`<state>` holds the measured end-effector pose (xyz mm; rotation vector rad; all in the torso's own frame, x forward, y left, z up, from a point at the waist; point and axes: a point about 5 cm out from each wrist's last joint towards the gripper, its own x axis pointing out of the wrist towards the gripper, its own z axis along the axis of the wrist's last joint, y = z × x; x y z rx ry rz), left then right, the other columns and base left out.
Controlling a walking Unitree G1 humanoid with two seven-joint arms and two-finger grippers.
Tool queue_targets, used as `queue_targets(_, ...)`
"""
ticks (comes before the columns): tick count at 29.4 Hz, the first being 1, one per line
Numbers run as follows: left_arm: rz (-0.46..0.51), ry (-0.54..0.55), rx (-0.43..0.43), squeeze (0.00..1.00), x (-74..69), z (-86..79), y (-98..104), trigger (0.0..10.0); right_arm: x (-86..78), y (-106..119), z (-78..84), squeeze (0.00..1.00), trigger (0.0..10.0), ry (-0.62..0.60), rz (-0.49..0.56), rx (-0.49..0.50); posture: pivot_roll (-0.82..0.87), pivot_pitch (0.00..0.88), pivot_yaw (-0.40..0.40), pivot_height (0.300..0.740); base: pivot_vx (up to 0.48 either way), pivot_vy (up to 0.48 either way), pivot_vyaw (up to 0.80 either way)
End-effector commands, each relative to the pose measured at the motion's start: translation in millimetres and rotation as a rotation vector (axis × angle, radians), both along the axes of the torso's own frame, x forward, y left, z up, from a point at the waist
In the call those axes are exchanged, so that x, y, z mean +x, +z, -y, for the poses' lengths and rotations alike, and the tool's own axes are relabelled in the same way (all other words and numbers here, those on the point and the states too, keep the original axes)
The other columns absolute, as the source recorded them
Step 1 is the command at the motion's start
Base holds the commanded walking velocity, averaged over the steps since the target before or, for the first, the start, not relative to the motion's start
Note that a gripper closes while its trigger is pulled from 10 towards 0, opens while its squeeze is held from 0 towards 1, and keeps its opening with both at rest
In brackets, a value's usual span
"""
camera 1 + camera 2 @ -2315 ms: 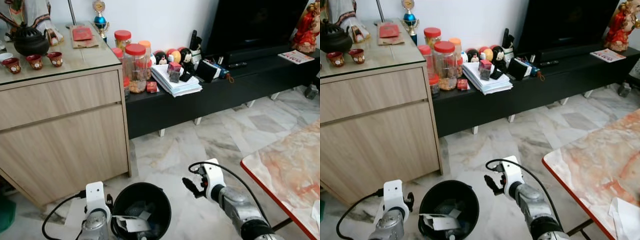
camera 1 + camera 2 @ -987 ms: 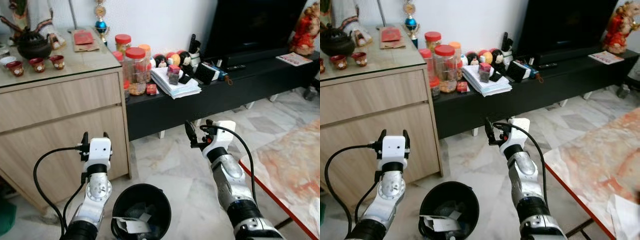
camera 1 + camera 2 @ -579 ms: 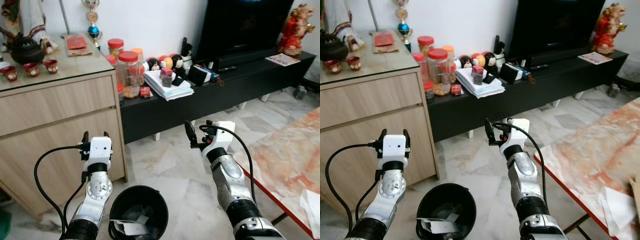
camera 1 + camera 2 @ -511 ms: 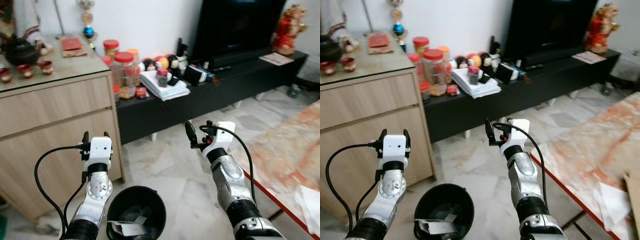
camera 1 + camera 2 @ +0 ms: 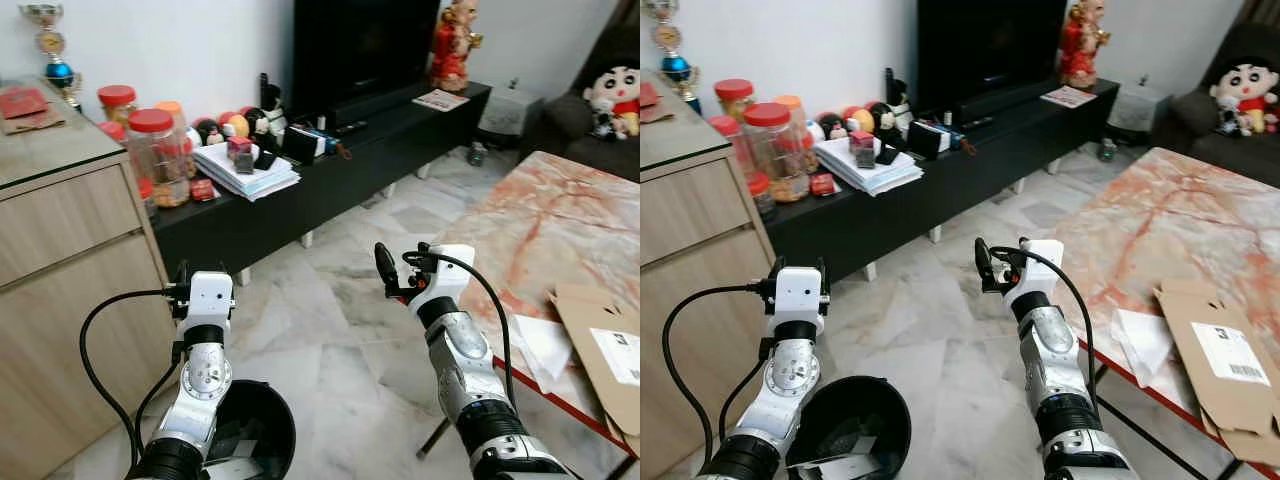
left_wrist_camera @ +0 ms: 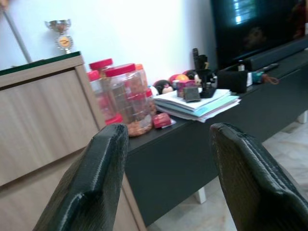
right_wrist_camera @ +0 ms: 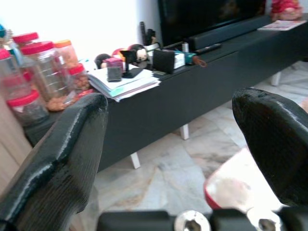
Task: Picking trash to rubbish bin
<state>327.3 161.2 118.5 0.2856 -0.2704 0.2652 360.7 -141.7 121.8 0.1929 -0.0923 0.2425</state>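
With paper already seen in the black rubbish bin (image 5: 855,428) at lower left, both the left tool (image 6: 168,183) and right tool (image 7: 168,159) are held raised, apart and empty, while crumpled paper (image 5: 1143,343) awaits on the marble counter (image 5: 1160,220) at right.

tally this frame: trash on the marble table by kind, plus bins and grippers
White paper sheet: 1
Flattened cardboard box: 1
Black rubbish bin: 1
Grippers, both open: 2 (left gripper, right gripper)
Total: 5
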Motion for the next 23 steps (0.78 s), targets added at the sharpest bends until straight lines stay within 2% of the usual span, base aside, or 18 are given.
queue_targets(1,0.007,0.01,-0.015,0.0,3.0,-0.8,4.8,10.0,0.9,1.8,4.7,0.0,10.0,-0.019,0.006,0.002,-0.02,0.0,-0.064,0.74,0.0,0.0,-0.8)
queue_targets(4,-0.001,0.014,-0.013,0.0,3.9,-0.4,4.5,10.0,1.7,3.1,6.1,0.0,10.0,-0.022,0.008,-0.001,-0.02,0.006,-0.065,0.74,0.0,0.0,-0.8)
queue_targets(11,-0.003,0.015,-0.016,0.0,4.3,1.2,4.8,10.0,2.4,4.1,7.2,0.0,10.0,-0.021,0.009,-0.003,-0.03,0.016,-0.069,0.74,0.0,-0.255,-0.8)
queue_targets(17,-0.011,0.02,-0.008,0.0,4.4,0.1,4.2,10.0,2.1,3.3,7.2,0.0,10.0,-0.019,0.005,-0.006,-0.03,0.022,-0.07,0.74,0.0,0.0,-0.8)
queue_targets(21,-0.008,0.022,-0.016,0.0,4.1,0.2,4.4,10.0,2.3,4.0,7.4,0.0,10.0,-0.021,0.008,-0.007,-0.03,0.025,-0.072,0.74,0.0,-0.444,-0.8)
queue_targets(23,-0.005,0.019,-0.015,0.0,4.1,0.4,4.6,10.0,2.4,4.0,7.7,0.0,10.0,-0.022,0.008,-0.007,-0.03,0.025,-0.072,0.74,0.0,0.0,-0.8)
